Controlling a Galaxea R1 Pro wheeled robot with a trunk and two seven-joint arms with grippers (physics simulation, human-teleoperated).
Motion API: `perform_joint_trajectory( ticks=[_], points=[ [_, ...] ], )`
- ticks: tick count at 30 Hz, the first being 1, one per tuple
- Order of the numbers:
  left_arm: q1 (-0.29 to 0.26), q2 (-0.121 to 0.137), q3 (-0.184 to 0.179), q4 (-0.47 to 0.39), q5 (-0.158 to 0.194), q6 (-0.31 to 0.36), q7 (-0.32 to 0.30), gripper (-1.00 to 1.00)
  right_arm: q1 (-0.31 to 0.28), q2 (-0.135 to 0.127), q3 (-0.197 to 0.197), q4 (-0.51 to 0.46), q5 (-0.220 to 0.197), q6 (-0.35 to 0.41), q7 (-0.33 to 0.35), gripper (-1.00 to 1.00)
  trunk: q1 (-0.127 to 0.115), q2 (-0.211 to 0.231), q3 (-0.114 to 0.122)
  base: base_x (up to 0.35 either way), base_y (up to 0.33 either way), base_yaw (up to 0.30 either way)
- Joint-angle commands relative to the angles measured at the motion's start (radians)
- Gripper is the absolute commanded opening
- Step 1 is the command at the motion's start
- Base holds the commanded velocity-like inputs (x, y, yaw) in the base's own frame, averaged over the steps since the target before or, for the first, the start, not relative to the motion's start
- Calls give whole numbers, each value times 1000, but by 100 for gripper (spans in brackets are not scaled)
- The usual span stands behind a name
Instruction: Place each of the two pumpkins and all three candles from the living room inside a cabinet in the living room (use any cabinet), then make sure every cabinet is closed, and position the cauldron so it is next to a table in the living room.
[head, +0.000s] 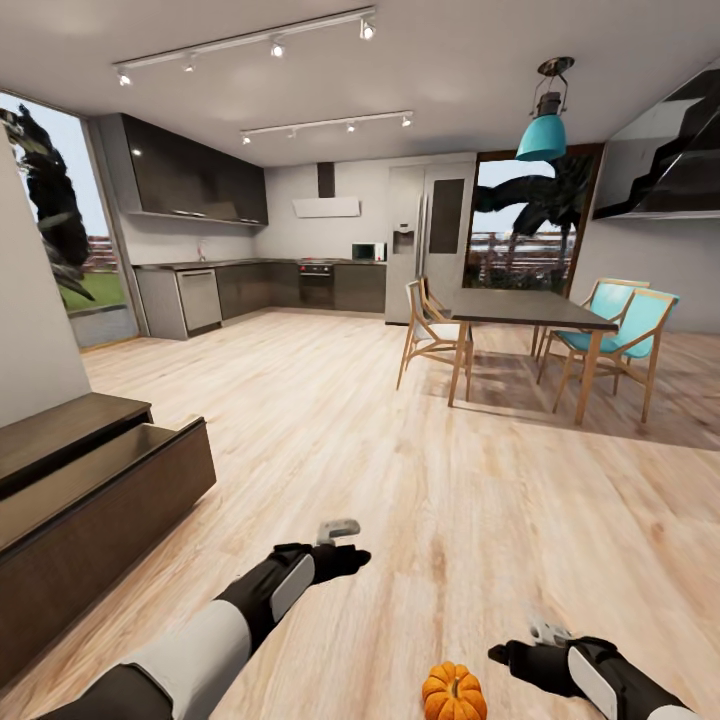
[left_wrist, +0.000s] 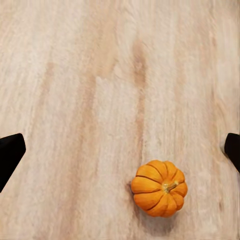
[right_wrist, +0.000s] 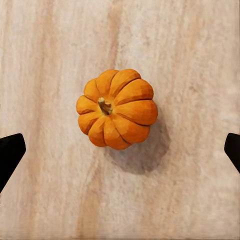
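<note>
pumpkin (right_wrist: 116, 108) on the floor (head: 400, 450) looks light, stiff and ribbed; take it across its sides. both grippers' jaws stand apart, empty.

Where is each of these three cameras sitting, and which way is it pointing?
Head view: on the robot's head, facing forward and down across the wood floor to the kitchen and dining table; both arms show, left gripper, right gripper.
Left wrist view: on the left arm, looking down at the floor; black fingertips spread wide.
Right wrist view: on the right arm, directly above the pumpkin.
Shared: the pumpkin appears in all three.
</note>
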Motion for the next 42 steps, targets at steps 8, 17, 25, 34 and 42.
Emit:
perform_joint_trajectory(
  ticks=[8, 17, 25, 34, 42],
  points=[
    [-4, -3, -2, -99, 19, 104, 4, 100, -69, 0, -100, 68, 0, 162, 24, 100, 0, 0, -1, 0, 0, 0],
    [-5, -4, -2, -167, 105, 113, 2, 100, -108, 0, -121, 92, 0, 263, 56, 100, 0, 0, -1, 0, 0, 0],
    [-5, -3, -2, -361, 136, 120, 0, 100, -160, 0, -123, 95, 0, 395, 125, 100, 0, 0, -1, 0, 0, 0],
    [-6, -3, -2, -448, 196, 190, 0, 100, -165, 10, -109, 95, 6, 392, 129, 100, 1, -1, -13, 0, 0, 0],
    [-6, -10, -6, -441, 198, 216, 6, 100, -166, 12, -108, 94, 6, 346, 135, 100, 5, -3, -45, 0, 0, 0]
  ],
)
